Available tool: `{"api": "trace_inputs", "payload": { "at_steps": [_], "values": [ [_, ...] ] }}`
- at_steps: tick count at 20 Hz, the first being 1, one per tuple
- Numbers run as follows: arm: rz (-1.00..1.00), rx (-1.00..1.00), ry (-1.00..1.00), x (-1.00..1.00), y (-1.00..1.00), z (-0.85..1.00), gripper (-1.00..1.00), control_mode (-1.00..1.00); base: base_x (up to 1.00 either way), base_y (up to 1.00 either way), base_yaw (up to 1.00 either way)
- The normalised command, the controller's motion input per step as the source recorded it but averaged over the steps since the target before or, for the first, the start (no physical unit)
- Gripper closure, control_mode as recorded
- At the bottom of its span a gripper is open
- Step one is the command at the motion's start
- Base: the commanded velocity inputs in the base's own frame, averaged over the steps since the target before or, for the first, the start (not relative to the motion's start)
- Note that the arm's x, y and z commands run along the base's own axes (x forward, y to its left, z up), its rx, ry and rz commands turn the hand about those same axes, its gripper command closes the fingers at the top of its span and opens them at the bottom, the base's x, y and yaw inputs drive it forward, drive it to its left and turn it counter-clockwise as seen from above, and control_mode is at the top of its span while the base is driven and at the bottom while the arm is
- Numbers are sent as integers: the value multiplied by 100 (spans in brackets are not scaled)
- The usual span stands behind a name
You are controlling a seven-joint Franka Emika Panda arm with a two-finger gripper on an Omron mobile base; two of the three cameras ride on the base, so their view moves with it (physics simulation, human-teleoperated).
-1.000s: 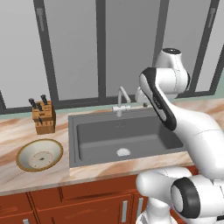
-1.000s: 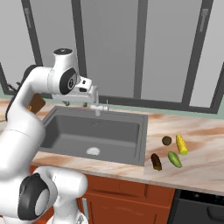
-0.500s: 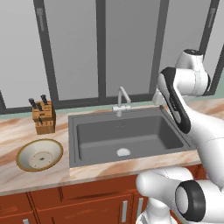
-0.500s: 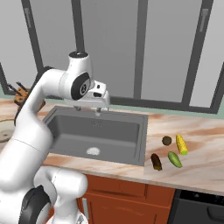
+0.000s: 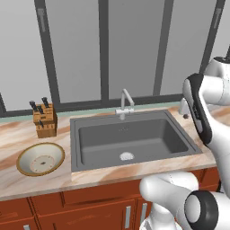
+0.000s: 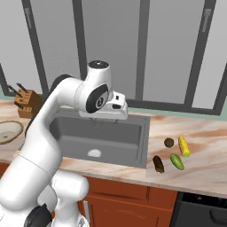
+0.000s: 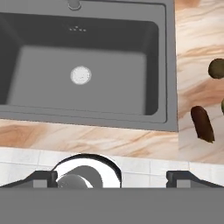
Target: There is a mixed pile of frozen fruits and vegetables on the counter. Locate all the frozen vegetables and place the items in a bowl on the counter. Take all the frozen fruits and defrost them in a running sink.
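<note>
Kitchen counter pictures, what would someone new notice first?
The big dark sink in the middle of the counter, with the white arm's open hand above it. Next, the small food pile right of the sink: corn cob, green piece, brown ball, dark lump. The bowl sits far left.

Matt dark grey sink [image 5: 130,139], polished marbled stone counter [image 6: 199,155], wooden knife block [image 5: 44,120], shiny metal faucet [image 5: 126,102]

Swung rightward from above the dark grey rectangular sink basin [image 6: 99,137] toward the small mixed food pile [image 6: 173,154]: white arm's two-finger gripper [image 7: 112,177], fingertips spread wide.
</note>
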Motion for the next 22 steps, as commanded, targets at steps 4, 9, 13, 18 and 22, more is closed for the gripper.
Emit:
{"api": "trace_inputs", "payload": {
  "at_steps": [4, 9, 13, 18, 22],
  "values": [
    [0, 0, 16, -11, -38, -31, -100, -100, 0, 0, 0],
    [0, 0, 18, -1, -30, -30, -100, -100, 0, 0, 0],
    [0, 0, 14, 5, -39, -28, -100, -100, 0, 0, 0],
    [0, 0, 18, 1, -39, -34, -100, -100, 0, 0, 0],
    [0, 0, 23, 0, -28, -43, -100, -100, 0, 0, 0]
  ]
}}
